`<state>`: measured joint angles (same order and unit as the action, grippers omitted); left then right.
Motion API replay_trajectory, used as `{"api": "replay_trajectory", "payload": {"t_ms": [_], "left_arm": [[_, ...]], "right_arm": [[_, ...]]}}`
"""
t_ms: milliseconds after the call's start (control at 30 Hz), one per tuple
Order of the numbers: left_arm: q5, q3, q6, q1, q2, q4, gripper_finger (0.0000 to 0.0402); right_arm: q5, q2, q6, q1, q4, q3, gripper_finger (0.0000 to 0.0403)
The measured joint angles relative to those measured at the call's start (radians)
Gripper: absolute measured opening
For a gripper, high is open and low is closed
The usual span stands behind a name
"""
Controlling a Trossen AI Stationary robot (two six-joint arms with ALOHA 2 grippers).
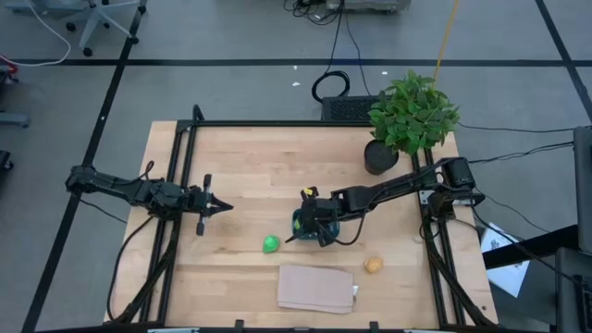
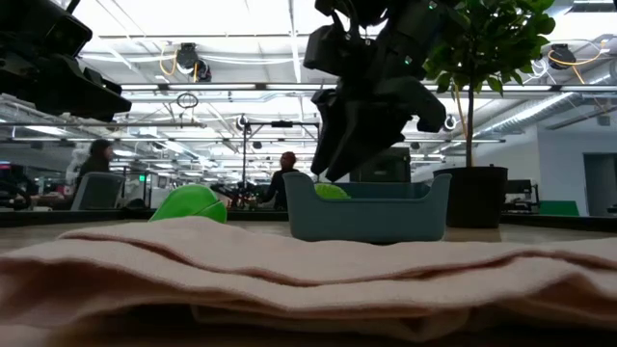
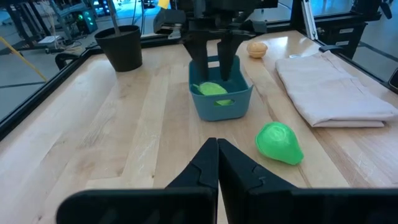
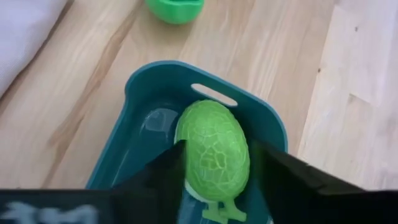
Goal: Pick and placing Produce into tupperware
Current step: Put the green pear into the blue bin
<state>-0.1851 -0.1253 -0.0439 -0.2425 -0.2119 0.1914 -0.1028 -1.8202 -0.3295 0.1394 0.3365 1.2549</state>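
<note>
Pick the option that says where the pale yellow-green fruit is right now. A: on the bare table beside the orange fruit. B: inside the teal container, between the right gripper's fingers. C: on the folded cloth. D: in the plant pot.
B: the right wrist view shows the pale yellow-green fruit inside the teal container, between the fingers of the right gripper; the bright green fruit and orange fruit lie on the table.

This is a robotics lab or open workshop hall. A wooden table (image 1: 277, 166) stands on a grey floor (image 1: 231, 88) marked with dark tape lines, cables (image 1: 338, 55) trailing across it. Beyond the table hang ceiling strip lights (image 2: 241, 58), with people (image 2: 284, 178) seated at distant workstations.
</note>
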Motion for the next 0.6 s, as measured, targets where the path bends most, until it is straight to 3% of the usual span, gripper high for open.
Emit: {"api": "replay_trajectory", "payload": {"t_ms": [233, 600], "left_arm": [[0.0, 0.0, 0.0, 0.0, 0.0, 0.0, 0.0003], [0.0, 0.0, -0.002, 0.0, -0.006, -0.002, 0.0003]], "right_arm": [[0.0, 0.0, -0.019, 0.0, -0.008, 0.0, 0.0015], [-0.002, 0.089, 0.007, 0.0, 0.004, -0.001, 0.0002]]}}
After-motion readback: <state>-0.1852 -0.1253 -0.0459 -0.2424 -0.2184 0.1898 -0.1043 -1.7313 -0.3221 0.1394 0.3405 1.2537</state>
